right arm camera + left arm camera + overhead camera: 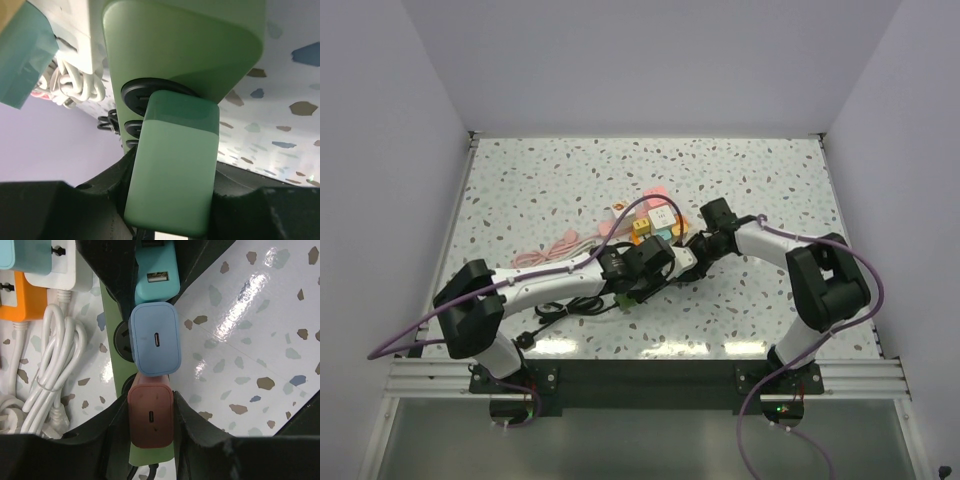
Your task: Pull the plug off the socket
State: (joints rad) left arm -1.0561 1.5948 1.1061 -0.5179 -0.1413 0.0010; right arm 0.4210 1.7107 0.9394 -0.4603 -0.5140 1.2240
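Note:
A green power strip (114, 371) lies on the speckled table between both arms (632, 296). Three plugs sit in it in a row: a teal plug (156, 277), a blue plug (155, 340) and a red-brown plug (150, 416). My left gripper (150, 412) is shut on the red-brown plug, with a finger (192, 422) pressed on each side. My right gripper (172, 187) is shut on the teal plug (172, 170), which stands tilted at its black round socket (140, 91) in the strip (200, 45). In the top view the grippers (645, 268) (692, 250) nearly meet.
An orange strip (15, 295) and a white strip (55, 262) lie left of the green one, with a bundled white cable (50, 365). A pile of coloured strips (655, 220) sits behind the grippers. A pink cable (555, 250) and a black cable (560, 308) lie at left.

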